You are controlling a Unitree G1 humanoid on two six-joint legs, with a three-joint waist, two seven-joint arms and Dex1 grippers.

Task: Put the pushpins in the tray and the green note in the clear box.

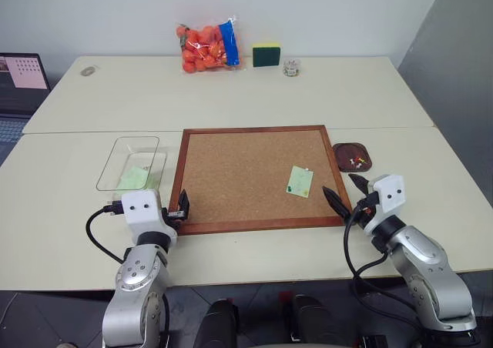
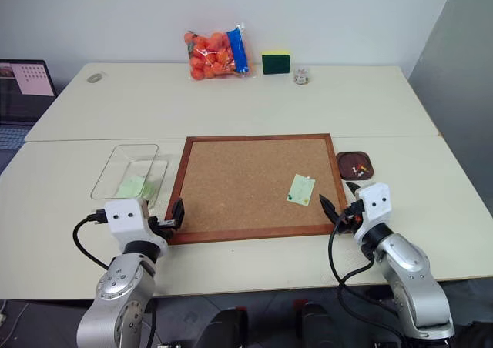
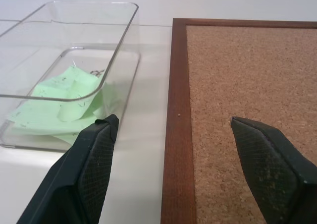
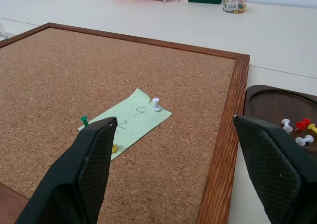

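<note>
- Clear box (image 1: 129,162): I see it at the far left, just left of the corkboard (image 1: 254,177). Pale green slips already lie inside.
- Left gripper (image 1: 179,211): I hold it at the corkboard's near-left corner, fingers spread and empty, pointing along the gap between box and frame. It is well apart from the remaining note.
- Green note (image 1: 300,182): it lies on the right half of the corkboard, nearer the right frame, its long axis running near-to-far with a slight tilt. The right wrist view shows it pinned by pushpins (image 4: 156,104): a white one at the far edge, a green one and a yellow one at the near end.
- Right gripper (image 1: 344,193): fingers spread, empty, at the near-right corner of the frame. The note lies just ahead and to its left, so I judge this arm the nearer and the one to pull the pins.
- Tray (image 1: 352,156): just right of the corkboard's right frame, beyond the right gripper, already holding white, red and yellow pins.
</note>
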